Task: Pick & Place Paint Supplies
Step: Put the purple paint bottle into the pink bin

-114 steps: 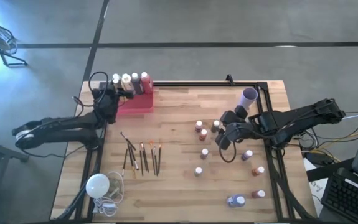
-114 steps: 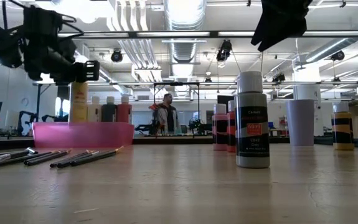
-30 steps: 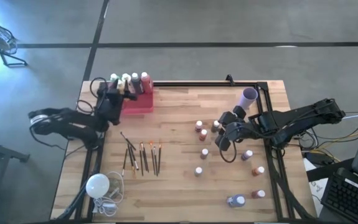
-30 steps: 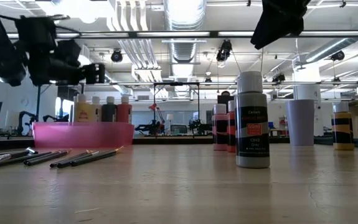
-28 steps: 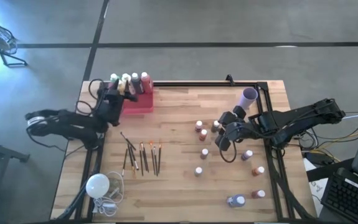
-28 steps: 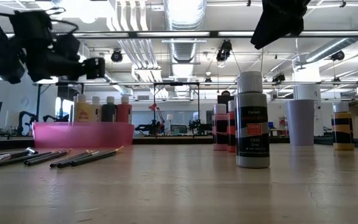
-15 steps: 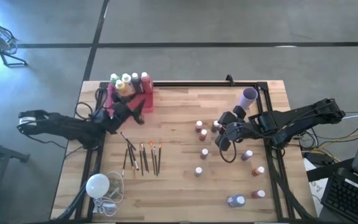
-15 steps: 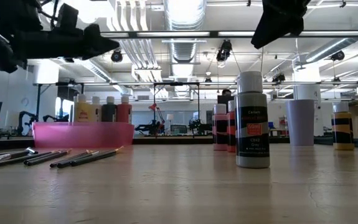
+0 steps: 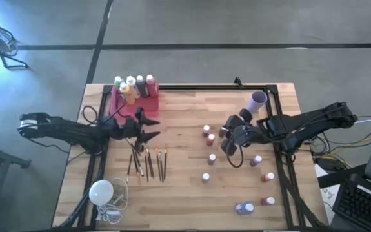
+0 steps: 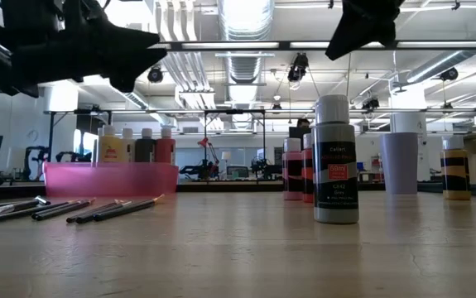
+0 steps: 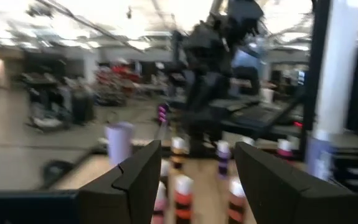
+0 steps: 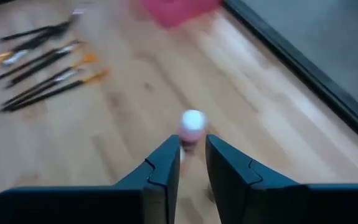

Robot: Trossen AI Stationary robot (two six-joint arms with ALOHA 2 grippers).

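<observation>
Bottles (image 9: 209,134), small, white-capped and scattered across the right half of the wooden table (image 9: 191,193) from above, look light, rigid and slick, so I would pinch them at the body under the cap. The right gripper (image 9: 226,147) hangs over them; the left gripper (image 9: 148,127), jaws wide and empty, hovers above the thin stiff brushes (image 9: 148,162) near the pink tray (image 9: 148,109). At table level, a grey-labelled bottle (image 10: 335,161) stands upright. From the right wrist, narrow fingers (image 12: 166,163) flank a pink bottle (image 12: 192,127), without my seeing contact.

You have two dark, jointed arms with black cabling looped alongside; each gripper's fingers (image 11: 135,180) (image 12: 166,165) are matte black, angular, stepped along their inner edges.
</observation>
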